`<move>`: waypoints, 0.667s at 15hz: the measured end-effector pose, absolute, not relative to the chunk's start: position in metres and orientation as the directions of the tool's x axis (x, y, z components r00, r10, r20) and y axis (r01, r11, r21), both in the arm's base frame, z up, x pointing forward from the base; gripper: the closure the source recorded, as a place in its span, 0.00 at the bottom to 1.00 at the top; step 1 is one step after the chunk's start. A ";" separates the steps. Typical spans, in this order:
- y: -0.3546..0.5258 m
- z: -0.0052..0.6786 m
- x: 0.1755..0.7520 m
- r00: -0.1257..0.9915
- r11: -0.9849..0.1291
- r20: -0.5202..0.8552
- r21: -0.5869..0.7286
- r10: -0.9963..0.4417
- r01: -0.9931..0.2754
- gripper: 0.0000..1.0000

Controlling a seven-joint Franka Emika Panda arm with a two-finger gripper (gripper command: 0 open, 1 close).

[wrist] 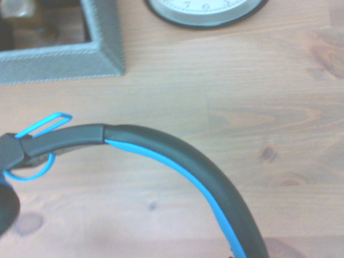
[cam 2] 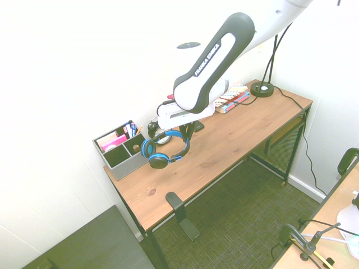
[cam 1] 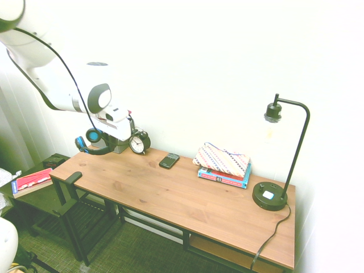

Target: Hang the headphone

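One gripper (cam 2: 185, 128), pointing down, clamped shut on the headphone (cam 2: 164, 150) by its headband, so blue cups stick out to the side, clear of the desk (cam 2: 235, 140). Alarm clock (cam 1: 139, 142) and grey organizer (cam 2: 122, 151) just beside. Hanging not yet done.

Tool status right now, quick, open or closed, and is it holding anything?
Tool: closed on the headphone by its headband, lifted above the desk.

Place: a home study corner.
Showing it: desk (cam 1: 187, 199) bearing lamp (cam 1: 282, 153), books (cam 1: 224, 175), clock (cam 1: 139, 143), organizer (cam 2: 120, 152); white walls enclosing.
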State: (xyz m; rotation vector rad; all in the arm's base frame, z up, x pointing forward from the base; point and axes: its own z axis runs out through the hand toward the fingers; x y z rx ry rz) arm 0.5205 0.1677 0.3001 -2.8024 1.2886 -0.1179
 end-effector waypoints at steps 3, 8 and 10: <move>0.235 0.293 0.469 0.774 -0.776 0.055 -0.028 -0.630 -0.630 1.00; 0.291 0.237 0.396 0.838 -0.838 0.022 0.006 -0.546 -0.546 1.00; 0.285 0.199 0.375 0.841 -0.840 0.007 0.022 -0.541 -0.541 1.00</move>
